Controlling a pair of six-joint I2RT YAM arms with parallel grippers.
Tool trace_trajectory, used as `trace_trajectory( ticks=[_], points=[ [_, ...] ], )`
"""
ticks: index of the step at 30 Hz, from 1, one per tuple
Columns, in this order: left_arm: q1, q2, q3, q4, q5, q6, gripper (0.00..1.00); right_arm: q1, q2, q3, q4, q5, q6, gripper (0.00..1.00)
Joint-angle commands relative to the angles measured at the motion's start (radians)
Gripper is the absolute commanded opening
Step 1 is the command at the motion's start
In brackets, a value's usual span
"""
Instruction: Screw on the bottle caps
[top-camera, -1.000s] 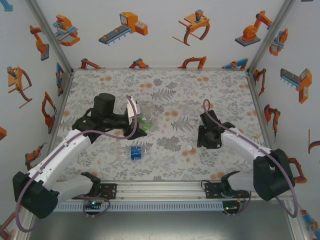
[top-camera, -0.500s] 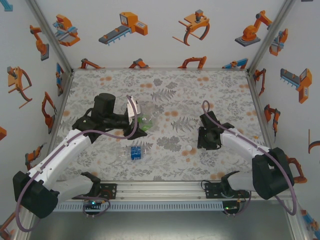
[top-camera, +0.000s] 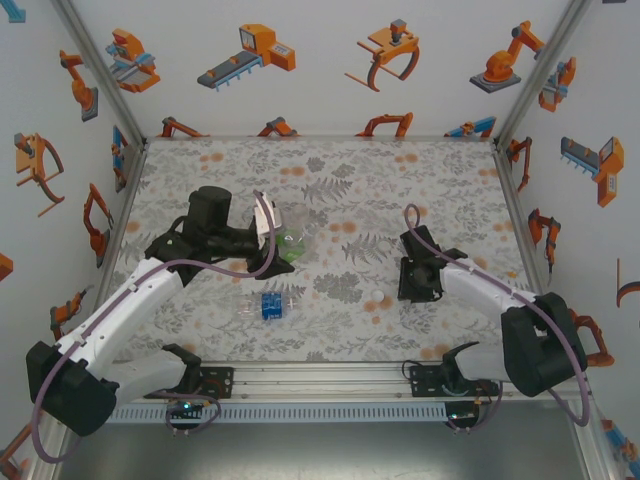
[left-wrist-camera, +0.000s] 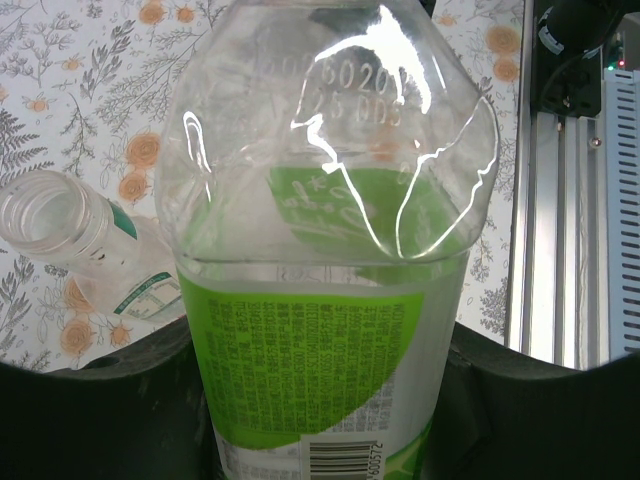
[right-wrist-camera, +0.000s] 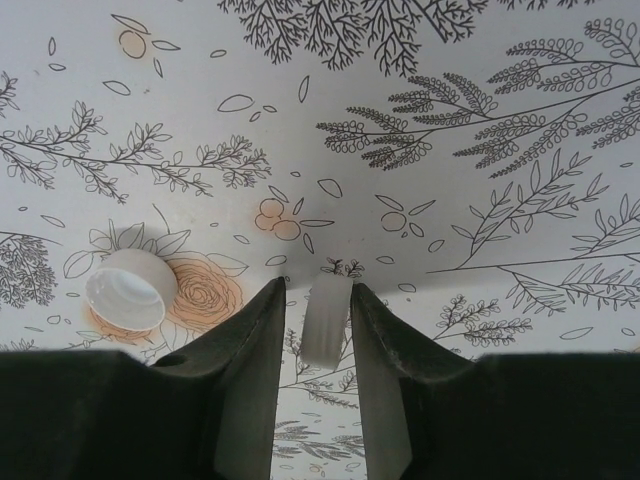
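Overhead camera first: the left pincer (top-camera: 280, 249) is clamped on the green-labelled bottle (top-camera: 290, 249), left of the middle of the flowered worktop (top-camera: 450, 190). The blue-labelled bottle (top-camera: 268, 305) lies on its side nearer the arm bases than the green-labelled bottle. Its long axis runs roughly left to right, and I cannot tell which end is the neck. The right pincer (top-camera: 418, 283) is well to the right of the green-labelled bottle and points down at the worktop.

Left wrist camera: the green-labelled bottle stands between the two dark fingers (left-wrist-camera: 100, 425). Its long axis runs up the frame. The clear, dented end is nearest the lens and the barcode end is farthest. The green label carries fine print too small to read, and the digits beside the barcode are cut off. Raised figures on the clear part look like 6020, and the rest is unclear. The white-and-green bottle (left-wrist-camera: 75, 235) lies just left of the green-labelled bottle, its open, uncapped mouth pointing up and to the left.

Right wrist camera: the jaws are narrow, with a held-edgewise cap (right-wrist-camera: 327, 315) between them, its flat faces turned toward the fingers. It touches the right finger and a sliver of gap shows on the left, so I cannot tell whether it is pinched. The loose cap (right-wrist-camera: 125, 290) lies hollow side up to the left.
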Motion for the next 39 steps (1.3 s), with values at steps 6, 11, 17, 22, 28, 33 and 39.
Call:
trace_trajectory(
  ticks=[6, 11, 17, 22, 28, 33, 39],
  points=[
    [-0.006, 0.008, 0.025, -0.009, 0.023, 0.000, 0.00, -0.016, 0.010, -0.020, 0.056, -0.043, 0.023, 0.20],
    [-0.006, 0.009, 0.025, -0.011, 0.023, -0.001, 0.00, -0.020, 0.020, 0.006, 0.089, -0.075, 0.037, 0.11],
    [-0.006, 0.010, 0.026, -0.012, 0.022, 0.002, 0.00, -0.020, 0.065, 0.056, 0.108, -0.106, 0.041, 0.05],
    [-0.006, 0.014, 0.026, -0.014, 0.021, 0.002, 0.00, -0.019, 0.090, 0.104, 0.133, -0.148, 0.054, 0.05],
    [-0.006, 0.016, 0.028, -0.018, 0.013, 0.005, 0.00, -0.018, 0.144, 0.146, 0.238, -0.267, 0.094, 0.06],
    [-0.006, 0.017, 0.028, -0.023, 0.003, 0.009, 0.00, -0.014, 0.229, 0.131, 0.430, -0.461, 0.177, 0.10],
    [-0.006, 0.022, 0.029, -0.024, 0.002, 0.010, 0.00, -0.007, 0.290, 0.099, 0.538, -0.550, 0.224, 0.18]
  ],
)
